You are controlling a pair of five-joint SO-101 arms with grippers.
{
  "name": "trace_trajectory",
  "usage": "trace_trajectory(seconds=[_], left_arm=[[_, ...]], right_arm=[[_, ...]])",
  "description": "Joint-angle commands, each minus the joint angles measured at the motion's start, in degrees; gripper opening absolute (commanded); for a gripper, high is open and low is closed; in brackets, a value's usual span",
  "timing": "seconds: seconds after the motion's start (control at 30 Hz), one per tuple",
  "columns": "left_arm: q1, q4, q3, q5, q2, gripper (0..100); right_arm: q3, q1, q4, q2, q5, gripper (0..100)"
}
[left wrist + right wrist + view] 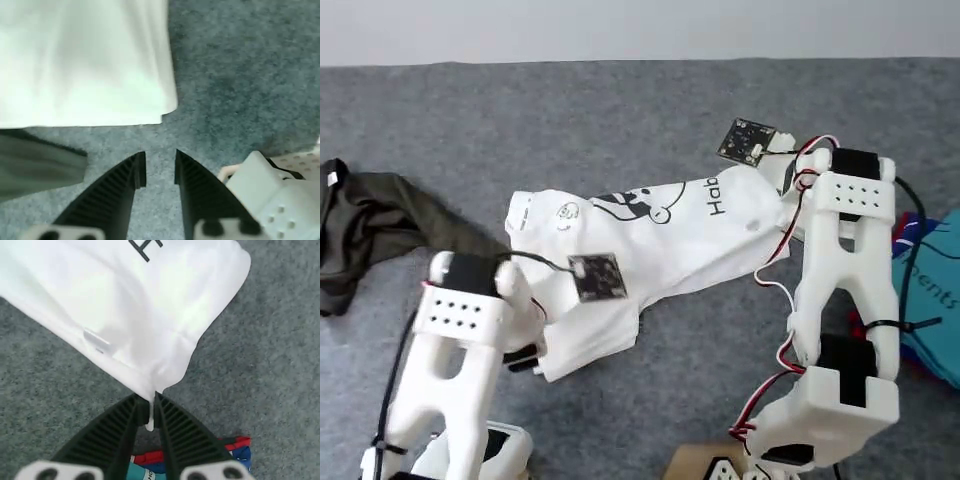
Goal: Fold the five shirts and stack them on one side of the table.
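we are seeing a white shirt [650, 250] of smooth cloth lying rumpled across the middle of the high view on the fuzzy grey counter [620, 110], bearing black lettering and a cartoon drawing. the right claw [151, 410] is pinching a bunched corner of it. the left claw [160, 170] is hanging narrowly parted, holding nothing, just short of the hem. an olive shirt [370, 220] is lying crumpled at the left edge, a teal shirt [930, 290] at the right.

Smooth cloth shirt [670, 245], rough felt tabletop [620, 110]
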Motion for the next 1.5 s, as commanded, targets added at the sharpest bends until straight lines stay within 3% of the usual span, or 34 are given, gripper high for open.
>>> trace_trajectory(seconds=[0.0,0.1,0.2,0.3,0.43,0.6,0.7,0.83,0.93,1.07,1.47], left_arm=[[1.41,1.58,-0.31,1.85,-1.49,10],[1.32,1.58,-1.89,2.11,-1.49,11],[1.32,1.58,-3.30,2.11,-1.49,11],[-0.18,1.49,-5.14,2.11,-1.32,11],[-4.92,1.32,-9.36,1.93,-1.14,11],[-12.22,-4.84,-12.70,2.29,-1.05,10],[-16.35,-13.27,-12.53,8.35,-1.05,10],[-17.23,-23.38,-12.53,21.45,-0.97,8],[-16.97,-29.71,-12.44,30.24,-0.88,1],[-16.88,-37.10,-11.47,38.59,2.20,0],[-7.03,-45.89,-18.86,41.49,25.67,0]], right_arm=[[-0.44,0.57,-0.48,-1.80,0.53,1.2],[-0.44,0.40,-0.48,-1.80,0.53,3.7],[-0.62,0.57,-0.48,-2.33,-0.09,13.5],[-0.62,0.48,-0.48,-6.29,-4.57,19.7],[-0.62,0.13,-1.10,-11.38,-8.35,21.4],[-0.35,-0.31,-7.96,-11.03,-15.65,21.2],[-0.62,-1.71,-14.29,-7.08,-20.31,17.3],[-0.70,-5.23,-21.67,-1.19,-22.59,0.9],[-0.70,-7.78,-24.75,2.33,-23.47,1.6],[-0.70,-9.98,-29.49,5.76,-27.43,1.0],[-0.70,-10.68,-45.32,16.75,-28.40,1.0]])
